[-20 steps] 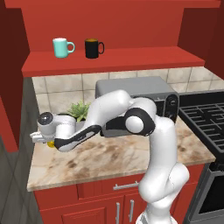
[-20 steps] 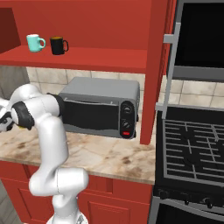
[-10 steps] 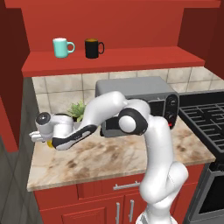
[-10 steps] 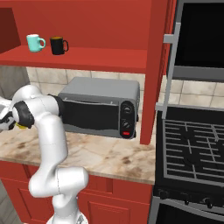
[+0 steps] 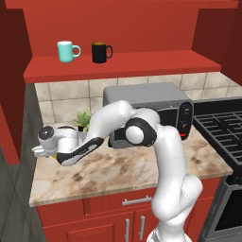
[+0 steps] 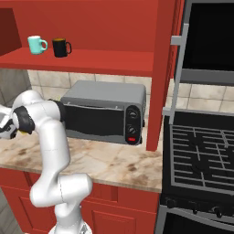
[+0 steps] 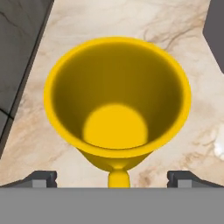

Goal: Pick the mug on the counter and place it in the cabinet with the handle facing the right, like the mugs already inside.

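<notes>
The yellow mug (image 7: 117,100) stands upright on the marbled counter (image 7: 197,57), seen from straight above, its loop handle (image 7: 118,177) pointing at the hand. My gripper (image 7: 114,177) is open, one fingertip (image 7: 41,177) on each side of the handle, nothing clamped. From the base, the gripper (image 5: 41,150) hangs low over the left end of the counter (image 5: 142,165), and the hand hides the mug there. The teal mug (image 5: 66,51) and black mug (image 5: 100,52) stand on the red cabinet shelf (image 5: 142,64), handles to the right.
A grey toaster oven (image 5: 151,101) sits at the back of the counter behind the arm, with a small green plant (image 5: 84,118) to its left. The stove (image 6: 201,151) lies to the right. The counter's left edge (image 7: 30,65) runs close beside the mug.
The hand has crept slightly left over the counter's left end. The mugs on the shelf have not moved.
</notes>
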